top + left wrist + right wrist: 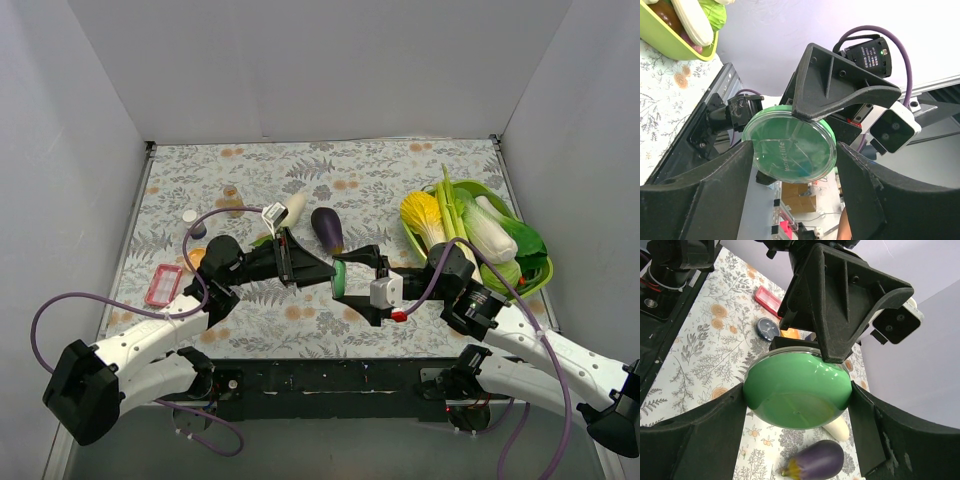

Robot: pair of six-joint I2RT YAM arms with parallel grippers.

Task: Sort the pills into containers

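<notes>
The green container (339,278), a round dish with a clear lid, is held on edge above the table's middle, between both grippers. My right gripper (352,287) is shut on its green body (797,395), one finger on each side. My left gripper (329,271) faces it, turned a quarter turn, and its fingers are still open around the lid's rim (789,149). The blue container (768,329) and the orange container (790,333) lie on the table behind the left arm, both partly hidden. No loose pills show.
A purple eggplant (327,229) and a white radish (292,208) lie just beyond the grippers. A lime-green tray (537,278) of vegetables stands at the right. A red flat box (163,285) lies at the left. White walls enclose the table.
</notes>
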